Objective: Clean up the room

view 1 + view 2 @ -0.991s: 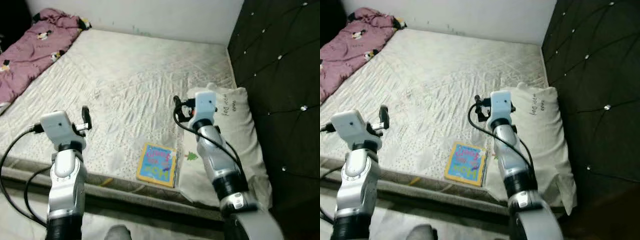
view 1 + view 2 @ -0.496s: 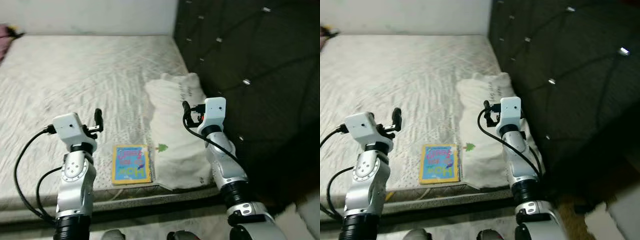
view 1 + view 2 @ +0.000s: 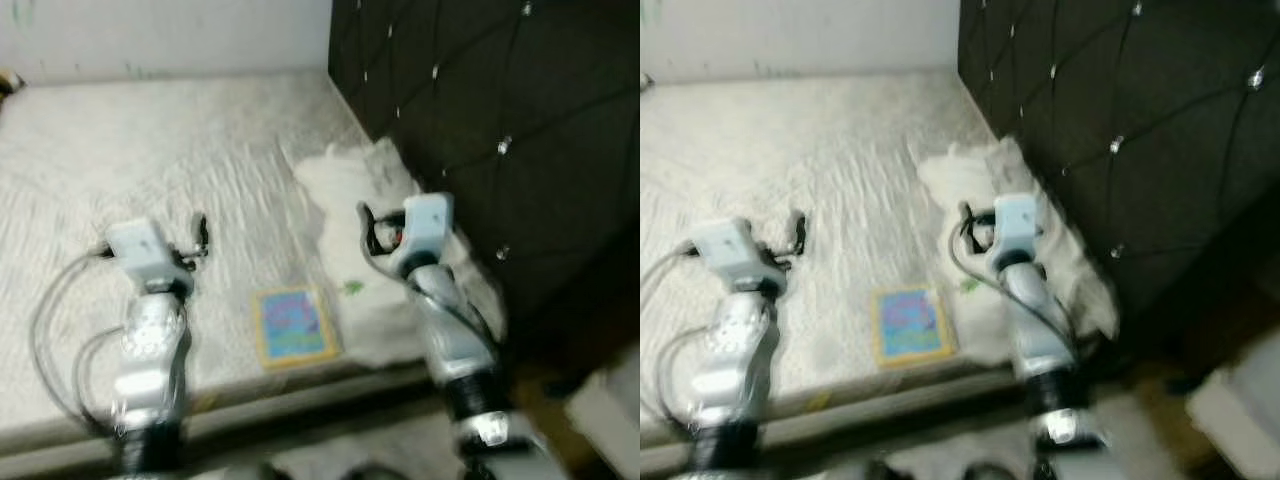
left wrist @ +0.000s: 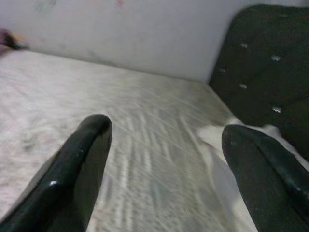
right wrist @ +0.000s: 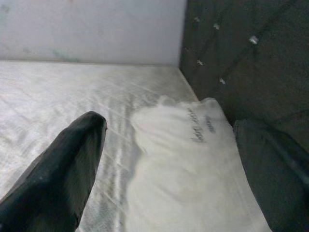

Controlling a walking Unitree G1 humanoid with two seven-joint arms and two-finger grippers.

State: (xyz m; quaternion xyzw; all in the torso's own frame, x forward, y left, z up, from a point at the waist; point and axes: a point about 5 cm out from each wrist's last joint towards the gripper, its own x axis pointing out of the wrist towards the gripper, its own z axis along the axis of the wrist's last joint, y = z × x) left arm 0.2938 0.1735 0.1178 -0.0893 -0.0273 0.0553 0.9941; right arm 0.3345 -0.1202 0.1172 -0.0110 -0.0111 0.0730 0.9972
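1. One mattress (image 3: 120, 150), bare, white quilted, with one dark tufted headboard (image 3: 480, 120) at its far right side and one pale wall (image 3: 160, 35) behind.
2. One white pillow (image 3: 370, 190) lies on the mattress against the headboard. Dark handwriting on it in my right wrist view, too blurred to read; a small green mark near its front edge.
3. One picture book (image 3: 293, 325), yellow border, blue cover, flat near the mattress front edge, just beside the pillow, between my two arms. Cover lettering blurred, unreadable.
4. Two grippers, both mine. Left gripper (image 4: 166, 159) held over the mattress, fingers spread wide apart, holding nothing.
5. Right gripper (image 5: 178, 159) above the pillow, fingers likewise well apart, nothing between them.
6. One pale object (image 3: 605, 415) on the floor at far right, too blurred to name.
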